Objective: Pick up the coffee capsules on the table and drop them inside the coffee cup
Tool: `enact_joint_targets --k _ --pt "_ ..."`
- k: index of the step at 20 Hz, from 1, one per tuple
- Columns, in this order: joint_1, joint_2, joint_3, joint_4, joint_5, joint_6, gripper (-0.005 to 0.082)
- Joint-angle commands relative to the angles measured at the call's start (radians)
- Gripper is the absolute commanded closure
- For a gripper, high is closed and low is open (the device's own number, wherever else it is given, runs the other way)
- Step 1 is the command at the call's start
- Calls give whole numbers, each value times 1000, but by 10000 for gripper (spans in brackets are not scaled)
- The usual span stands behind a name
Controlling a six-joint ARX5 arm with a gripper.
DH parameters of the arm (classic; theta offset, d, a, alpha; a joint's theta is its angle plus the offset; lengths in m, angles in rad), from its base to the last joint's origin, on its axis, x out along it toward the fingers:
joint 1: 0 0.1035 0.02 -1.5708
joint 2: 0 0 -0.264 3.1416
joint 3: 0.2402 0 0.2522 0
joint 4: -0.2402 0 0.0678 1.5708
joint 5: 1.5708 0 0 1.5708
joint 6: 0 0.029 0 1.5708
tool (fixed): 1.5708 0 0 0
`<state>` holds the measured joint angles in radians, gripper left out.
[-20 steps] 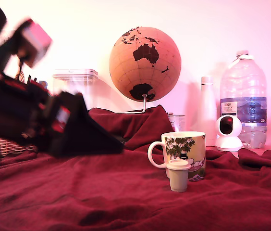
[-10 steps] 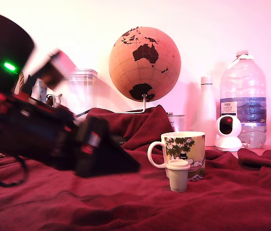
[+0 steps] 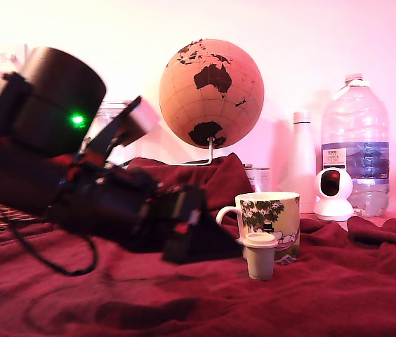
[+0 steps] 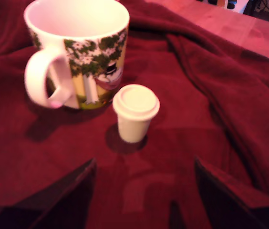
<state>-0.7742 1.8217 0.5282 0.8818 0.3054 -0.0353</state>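
Capsule, pale beige (image 4: 134, 112): stood upright, flanged end up, centre frame in the wrist view, just beside the cartoon mug (image 4: 79, 50), presumably staged for a short transfer. Surface (image 4: 211, 109): rumpled red fleece. Claw (image 4: 141, 191): spread wide, empty, lined up short of the capsule. Arm (image 3: 93, 189): reached low from the exterior view's left.

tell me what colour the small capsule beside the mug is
Pale beige tapered plastic capsule, clearest in the wrist view.

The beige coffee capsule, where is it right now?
The beige capsule stands on the red blanket right of centre in the exterior view, just in front of the cartoon mug, ahead of the open gripper.
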Motion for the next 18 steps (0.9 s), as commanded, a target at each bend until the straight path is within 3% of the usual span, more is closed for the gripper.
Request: enact_joint_targets --k 1,9,18 --pt "-7 35 31 5 0 -2 181" --pt "-25 123 126 -3 0 -2 181" --pt "-32 200 240 -101 0 -3 181"
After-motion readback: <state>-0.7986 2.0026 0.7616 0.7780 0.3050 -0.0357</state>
